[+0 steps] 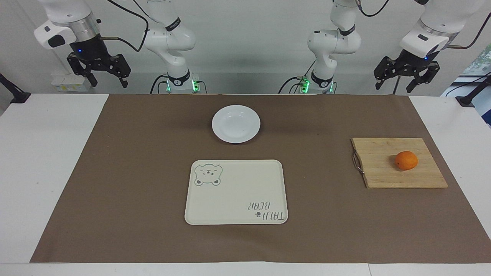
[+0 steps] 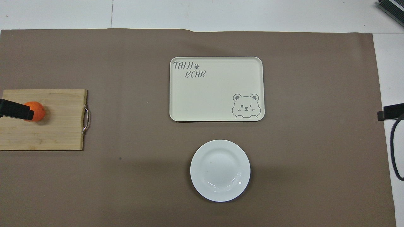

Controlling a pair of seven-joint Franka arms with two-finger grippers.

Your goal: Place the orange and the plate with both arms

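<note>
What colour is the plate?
Plain glossy white plate, no pattern; clearest in the overhead view.

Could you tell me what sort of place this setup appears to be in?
Most likely a robotics lab bench, not a kitchen: two white arms are mounted at a table covered by a brown mat, with a plate, tray and an orange on a cutting board laid out as props.

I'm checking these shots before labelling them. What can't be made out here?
- Overhead view: part of the orange is covered by the raised left claw.
- Overhead view: the board is cut off by the picture's edge.
- Overhead view: only a tip of the right claw shows at the edge.
- Facing view: both arms' upper links run out of the top.
</note>
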